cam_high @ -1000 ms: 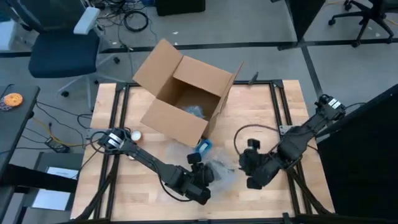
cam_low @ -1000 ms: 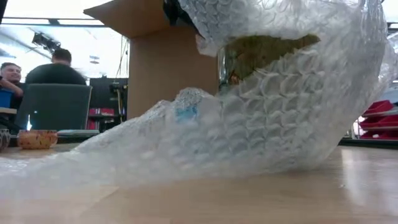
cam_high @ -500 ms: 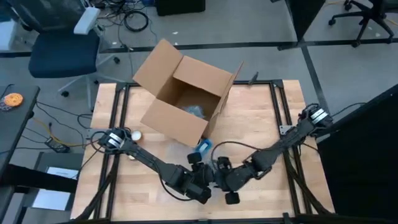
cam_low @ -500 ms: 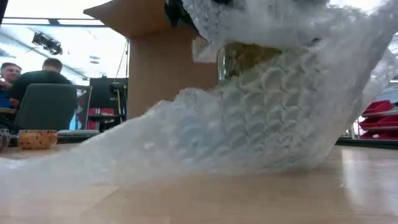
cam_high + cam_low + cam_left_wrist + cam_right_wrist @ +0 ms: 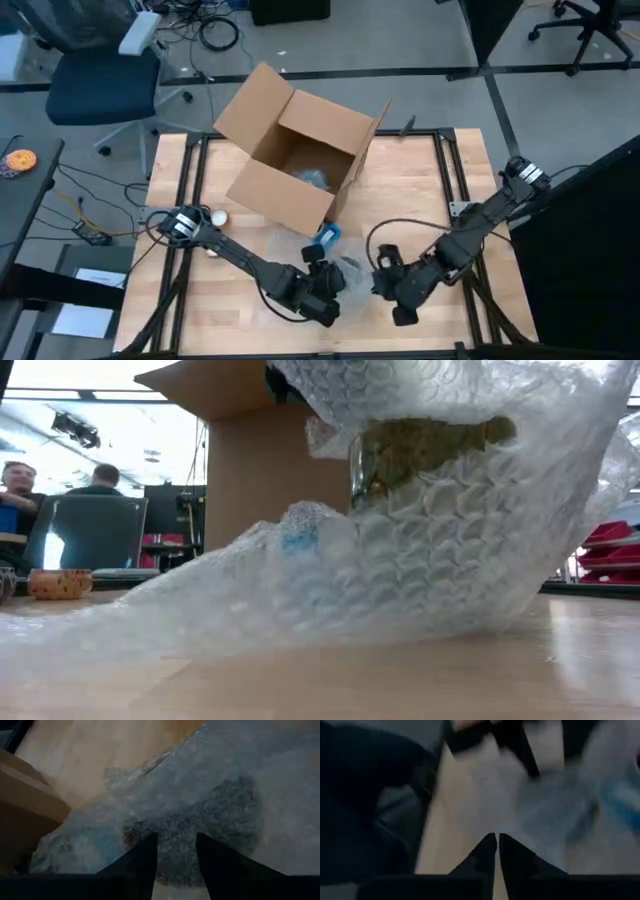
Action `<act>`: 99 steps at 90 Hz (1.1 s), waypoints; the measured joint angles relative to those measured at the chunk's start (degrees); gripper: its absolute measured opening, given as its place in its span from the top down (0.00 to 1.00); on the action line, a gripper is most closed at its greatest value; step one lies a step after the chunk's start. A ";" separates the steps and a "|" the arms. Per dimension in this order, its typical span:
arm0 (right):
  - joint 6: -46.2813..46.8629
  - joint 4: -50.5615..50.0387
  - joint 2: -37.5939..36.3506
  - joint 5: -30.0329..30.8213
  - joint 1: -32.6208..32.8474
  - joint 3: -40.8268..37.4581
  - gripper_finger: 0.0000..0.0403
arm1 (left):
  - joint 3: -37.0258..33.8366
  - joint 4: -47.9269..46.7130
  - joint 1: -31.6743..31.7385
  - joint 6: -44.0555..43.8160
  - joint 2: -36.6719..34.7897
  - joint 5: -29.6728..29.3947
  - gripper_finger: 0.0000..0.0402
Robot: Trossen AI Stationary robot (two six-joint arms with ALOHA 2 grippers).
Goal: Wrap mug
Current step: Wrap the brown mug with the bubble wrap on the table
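Mug (image 5: 420, 450), dark w/ greenish glaze, sits under bubble wrap (image 5: 400, 560) near the front edge of the tabletop (image 5: 420, 190), just in front of the cardboard box (image 5: 295, 160). Probably ceramic: rigid, some weight, chips if knocked. Wrap is light, floppy, slick, so better to pinch a loose edge of the sheet than squeeze the mug.

Left gripper (image 5: 175, 857) is right over the bundle, fingers parted, nothing between them. Right gripper (image 5: 497, 852) is just right of the bundle, fingers pressed together, apparently holding nothing.

Vs 0.5 s ago: right arm has pulled back rightward from beside the left gripper. In the low view the wrap has lifted, showing more of the mug.
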 joint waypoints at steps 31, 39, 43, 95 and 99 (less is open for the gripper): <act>-3.01 14.76 11.72 -1.11 -0.31 -1.39 1.00 | -0.02 0.07 0.13 -0.17 0.00 0.41 0.70; -5.47 20.02 11.78 -1.82 -1.25 -1.32 1.00 | -0.02 0.09 0.13 -0.20 0.00 0.48 0.70; -6.70 21.90 11.70 -1.53 -1.76 -1.32 1.00 | -0.02 0.08 0.13 -0.20 0.00 0.48 0.70; 1.93 4.18 9.92 -3.31 2.41 1.69 1.00 | -0.02 -0.61 0.39 -0.38 0.00 1.99 0.70; 3.08 3.31 11.08 -2.72 2.73 1.71 1.00 | -0.02 -0.71 0.39 -0.74 0.00 2.03 0.70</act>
